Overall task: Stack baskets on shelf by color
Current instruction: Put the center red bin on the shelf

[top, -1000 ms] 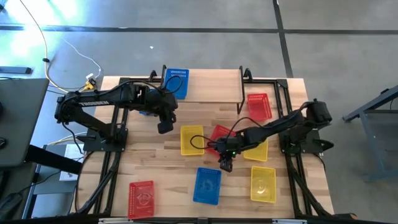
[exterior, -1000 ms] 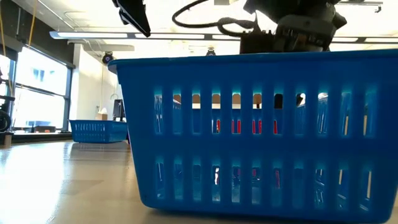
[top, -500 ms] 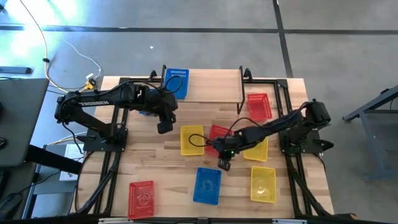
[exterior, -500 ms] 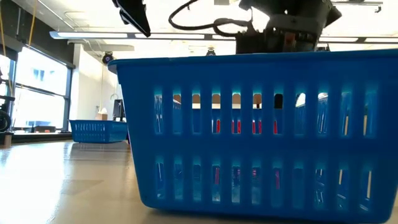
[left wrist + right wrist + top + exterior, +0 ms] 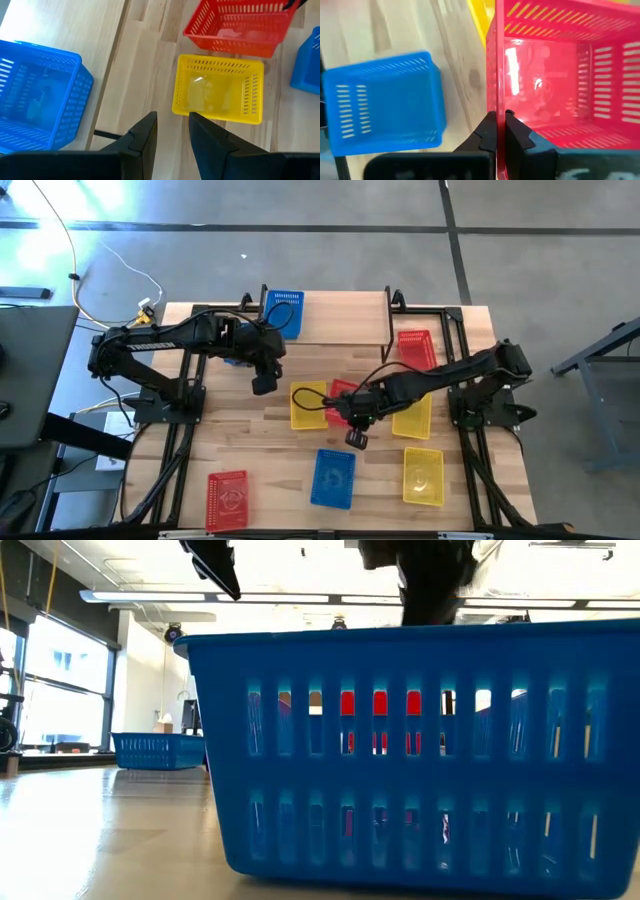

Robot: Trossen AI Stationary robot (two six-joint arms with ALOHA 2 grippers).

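My right gripper (image 5: pixel 496 116) is shut on a red basket (image 5: pixel 560 75), which lies mid-table between two yellow baskets (image 5: pixel 308 406) (image 5: pixel 412 420). My left gripper (image 5: pixel 173 131) hovers open and empty above the table's left half (image 5: pixel 263 384), with a blue basket (image 5: pixel 35 100) beside it. One blue basket (image 5: pixel 285 311) sits on the far shelf (image 5: pixel 345 317). Another red basket (image 5: pixel 417 349) rests on the table right of the shelf. In the low view a near blue basket (image 5: pixel 420 750) fills the picture, with red showing through its upper slots. My right gripper pinches the rim of one side wall (image 5: pixel 492 100) of the red basket, near a corner, with one finger inside the basket and one outside. The fingers come from above, pointing down. The basket is raised; whether it hangs wholly clear of the table I cannot tell.
Near the front edge lie a red basket (image 5: pixel 228 500), a blue basket (image 5: pixel 333 477) and a yellow basket (image 5: pixel 422 474). The arms' black frames run along both table sides. Cables lie off the table's far left corner.
My right gripper has shut on the red basket's wall and risen, drifting slightly toward the table's left. The red basket has come up with it and shows higher through the near blue basket's slots.
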